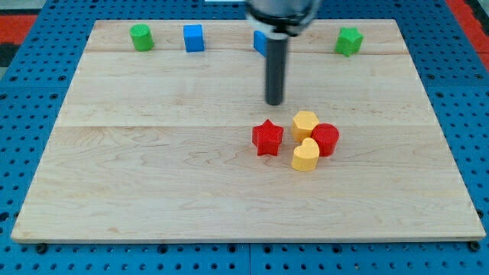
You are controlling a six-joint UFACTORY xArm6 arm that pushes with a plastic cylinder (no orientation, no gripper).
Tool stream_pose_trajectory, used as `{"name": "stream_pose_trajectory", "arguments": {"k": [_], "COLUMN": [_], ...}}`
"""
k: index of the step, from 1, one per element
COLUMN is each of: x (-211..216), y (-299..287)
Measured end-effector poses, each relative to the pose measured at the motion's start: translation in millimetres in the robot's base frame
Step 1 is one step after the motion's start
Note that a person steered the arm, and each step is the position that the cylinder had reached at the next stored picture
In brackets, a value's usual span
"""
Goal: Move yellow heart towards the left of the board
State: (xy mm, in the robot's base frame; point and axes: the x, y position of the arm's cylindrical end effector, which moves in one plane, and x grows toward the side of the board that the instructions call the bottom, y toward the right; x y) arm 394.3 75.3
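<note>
The yellow heart (305,156) lies right of the board's middle, at the bottom of a tight cluster. It touches a red round block (326,139) on its upper right and sits just below a yellow hexagon block (305,124). A red star (267,137) lies a little to the heart's upper left. My tip (274,102) stands above the cluster, up and to the left of the yellow hexagon and just above the red star, apart from all blocks.
Along the view's top edge of the wooden board (153,176) stand a green round block (140,37), a blue cube (194,37), a blue block (260,41) partly hidden behind the rod, and a green star-like block (348,41). Blue pegboard surrounds the board.
</note>
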Motion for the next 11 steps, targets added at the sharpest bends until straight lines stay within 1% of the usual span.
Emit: {"name": "stream_pose_trajectory", "arguments": {"k": [1,2,3,4,5,6,7,9,10,11], "x": [12,36,91,123,148,134,113,111,111,108], "y": [73,117,103,106,54,37,50,-51,-93,-116]}}
